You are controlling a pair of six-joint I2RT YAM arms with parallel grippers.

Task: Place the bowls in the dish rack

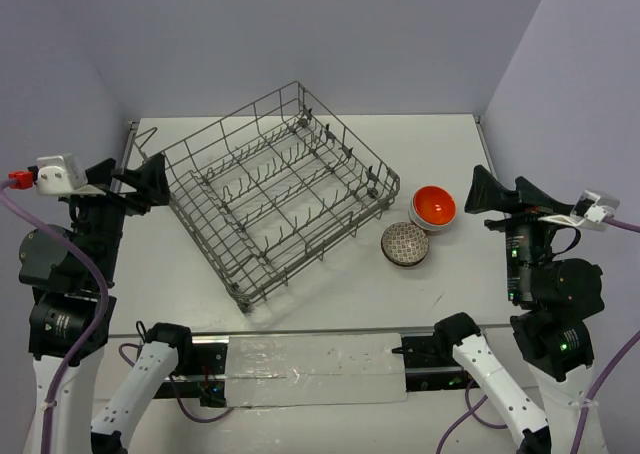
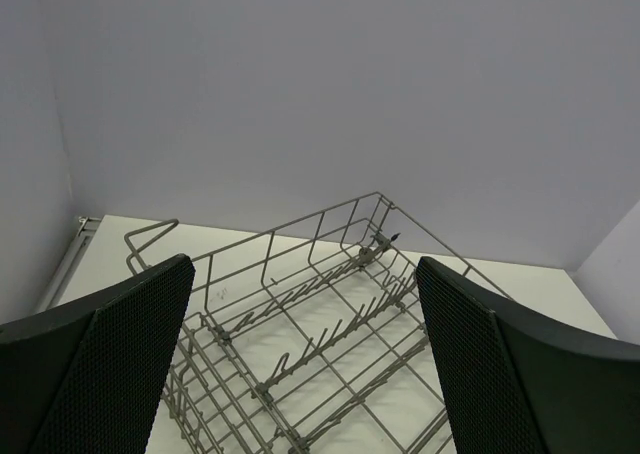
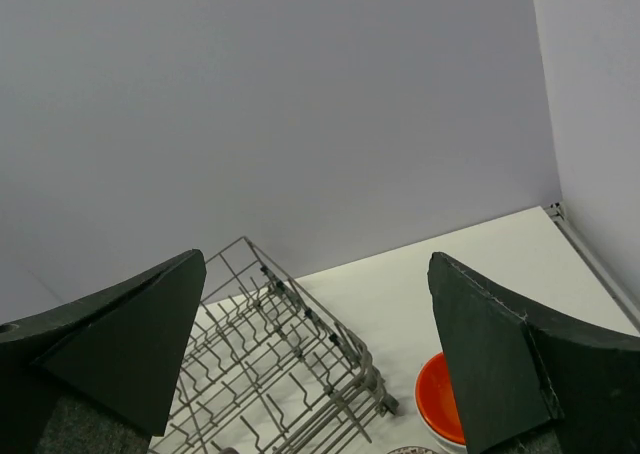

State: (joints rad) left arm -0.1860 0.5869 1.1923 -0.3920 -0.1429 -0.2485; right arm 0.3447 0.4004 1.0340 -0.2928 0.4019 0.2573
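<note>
Grey wire rack sitting on the surface — orange bowl and patterned bowl lying side by side just right of it. Left fingers and right fingers hanging spread — gripping nothing.

Orange bowl half behind a finger, patterned bowl a sliver at lower edge, rack cut by lower edge in right wrist view
</note>
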